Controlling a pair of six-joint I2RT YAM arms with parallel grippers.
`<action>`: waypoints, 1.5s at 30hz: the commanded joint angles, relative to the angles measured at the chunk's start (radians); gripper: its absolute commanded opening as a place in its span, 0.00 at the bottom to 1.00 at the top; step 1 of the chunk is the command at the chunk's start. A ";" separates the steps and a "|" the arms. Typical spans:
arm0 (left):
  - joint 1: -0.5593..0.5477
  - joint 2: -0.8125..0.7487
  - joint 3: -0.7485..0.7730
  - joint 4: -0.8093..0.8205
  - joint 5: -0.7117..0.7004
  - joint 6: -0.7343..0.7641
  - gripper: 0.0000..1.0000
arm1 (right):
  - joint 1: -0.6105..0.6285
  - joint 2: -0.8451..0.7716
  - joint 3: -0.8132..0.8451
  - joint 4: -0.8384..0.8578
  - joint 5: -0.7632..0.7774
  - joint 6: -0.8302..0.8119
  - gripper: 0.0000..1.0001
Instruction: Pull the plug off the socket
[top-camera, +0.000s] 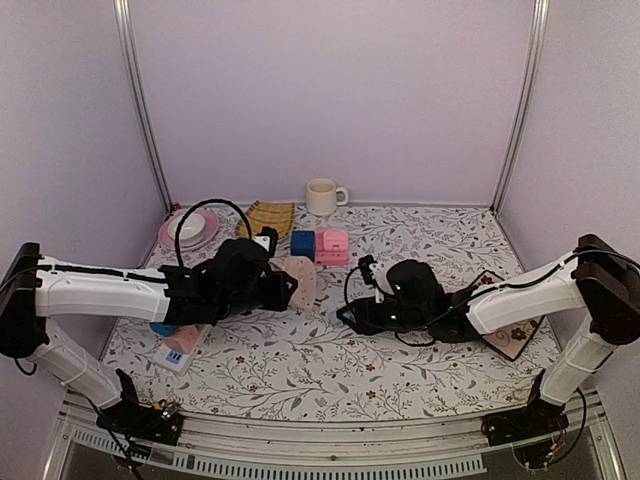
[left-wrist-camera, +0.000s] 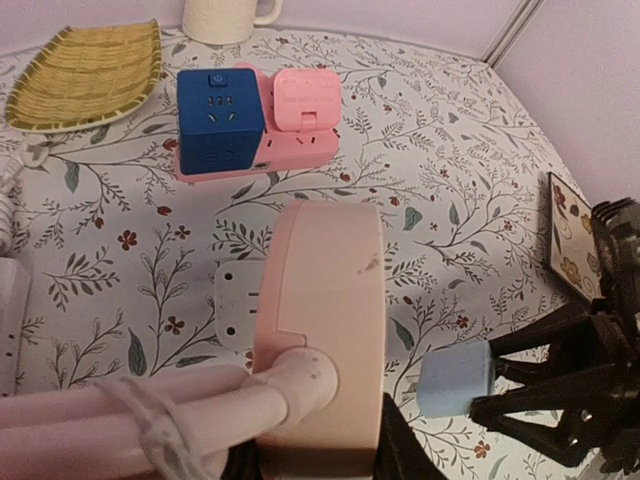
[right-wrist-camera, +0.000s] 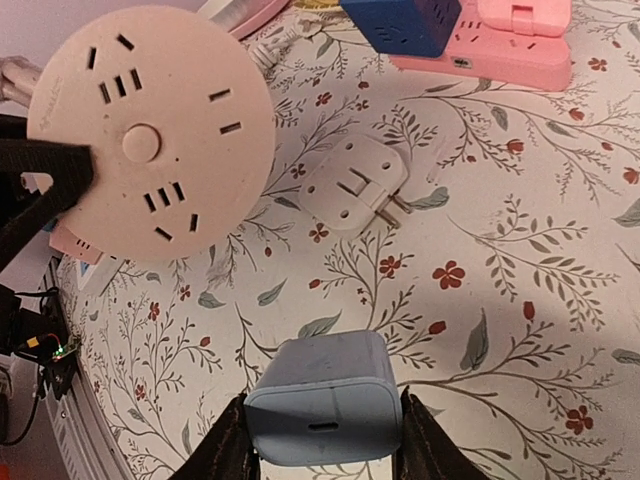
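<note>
The socket is a round pale pink disc held up on its edge above the table, its holed face turned towards the right arm. My left gripper is shut on the socket's rim, near where its pink cord comes out. The plug is a small light blue block, and my right gripper is shut on its two sides. In the left wrist view the plug hangs to the right of the socket, apart from it with a clear gap.
A white adapter lies on the floral cloth under the socket. A blue cube socket and a pink one stand behind. A mug, yellow dish, pink plate, white power strip and tile lie around.
</note>
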 joint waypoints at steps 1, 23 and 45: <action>0.017 -0.035 -0.008 0.029 -0.016 0.020 0.00 | 0.047 0.115 0.090 0.093 -0.042 0.027 0.15; 0.025 -0.019 0.004 0.058 0.047 0.031 0.00 | 0.075 0.145 0.038 0.091 -0.055 0.030 0.62; -0.011 0.275 0.213 0.142 0.351 0.090 0.02 | 0.071 -0.371 -0.145 -0.176 0.371 0.036 0.98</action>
